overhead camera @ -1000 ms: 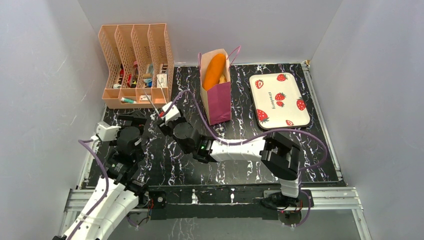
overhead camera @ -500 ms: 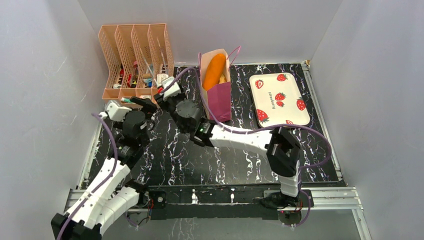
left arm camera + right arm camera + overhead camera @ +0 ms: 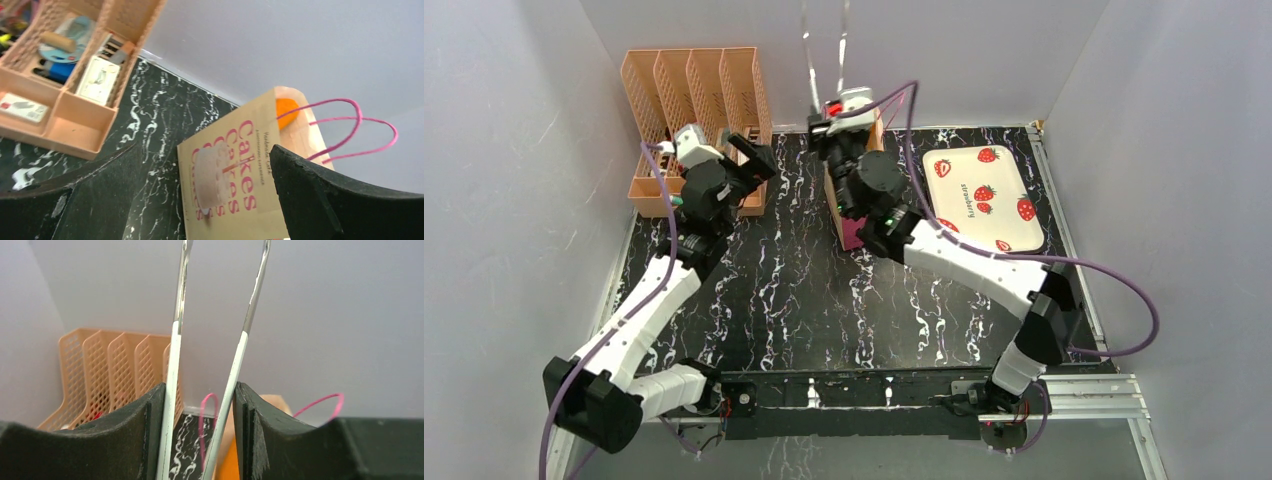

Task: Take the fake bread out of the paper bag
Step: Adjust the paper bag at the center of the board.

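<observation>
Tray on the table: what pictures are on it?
Red strawberries on a cream tray, seen best in the top view.

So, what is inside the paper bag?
Orange fake bread peeks out at the top of the paper bag. Anything deeper inside is hidden by the bag's walls.

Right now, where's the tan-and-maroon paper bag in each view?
Top external: tan-and-maroon paper bag at back centre, mostly hidden under the right arm.
Left wrist: bag centre-right, "Cakes" face towards the camera.
Right wrist: bag a tan sliver at bottom centre, behind the metal tongs.
Shared landmark: peach plastic file rack, left of the bag in all three.
</observation>
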`<state>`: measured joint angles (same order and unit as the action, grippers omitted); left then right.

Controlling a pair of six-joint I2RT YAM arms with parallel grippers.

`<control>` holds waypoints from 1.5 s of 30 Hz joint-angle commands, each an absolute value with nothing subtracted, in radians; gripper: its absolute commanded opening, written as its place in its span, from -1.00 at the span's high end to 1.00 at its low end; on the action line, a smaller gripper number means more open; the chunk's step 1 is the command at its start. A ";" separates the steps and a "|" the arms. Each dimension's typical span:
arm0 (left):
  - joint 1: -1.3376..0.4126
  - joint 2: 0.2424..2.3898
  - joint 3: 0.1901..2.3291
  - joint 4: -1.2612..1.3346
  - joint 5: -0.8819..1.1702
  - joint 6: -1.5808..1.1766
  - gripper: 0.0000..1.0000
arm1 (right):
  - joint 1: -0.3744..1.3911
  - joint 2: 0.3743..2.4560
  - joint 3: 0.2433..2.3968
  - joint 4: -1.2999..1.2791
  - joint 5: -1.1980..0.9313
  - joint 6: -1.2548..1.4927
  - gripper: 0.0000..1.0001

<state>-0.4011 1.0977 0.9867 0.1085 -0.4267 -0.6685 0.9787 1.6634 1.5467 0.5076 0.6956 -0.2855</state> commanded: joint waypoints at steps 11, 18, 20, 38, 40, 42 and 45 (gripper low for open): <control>-0.400 1.267 1.199 0.096 0.035 -0.585 -0.96 | 0.831 1.426 1.419 0.540 0.777 -0.186 0.19; -0.468 1.291 1.250 0.045 0.044 -0.502 -0.96 | 0.763 1.354 1.346 0.491 0.785 -0.109 0.21; -0.509 1.301 1.267 0.026 0.023 -0.467 -0.96 | 0.754 1.345 1.333 0.484 0.788 -0.099 0.21; -0.614 1.482 1.448 -0.106 -0.257 -0.391 -0.97 | 0.745 1.283 1.250 0.440 0.798 -0.058 0.22; -0.616 1.522 1.491 -0.133 -0.276 -0.388 -0.96 | 0.744 1.281 1.243 0.435 0.802 -0.057 0.23; -0.619 1.556 1.531 -0.162 -0.305 -0.388 -0.96 | 0.745 1.279 1.232 0.434 0.804 -0.054 0.23; -0.624 1.593 1.570 -0.181 -0.342 -0.386 -0.96 | 0.744 1.276 1.217 0.434 0.803 -0.048 0.23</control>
<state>-0.6132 1.5734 1.4963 -0.1287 -0.2668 -0.4026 0.7494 1.3121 1.2301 0.3923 0.7971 -0.0643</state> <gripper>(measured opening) 0.981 0.446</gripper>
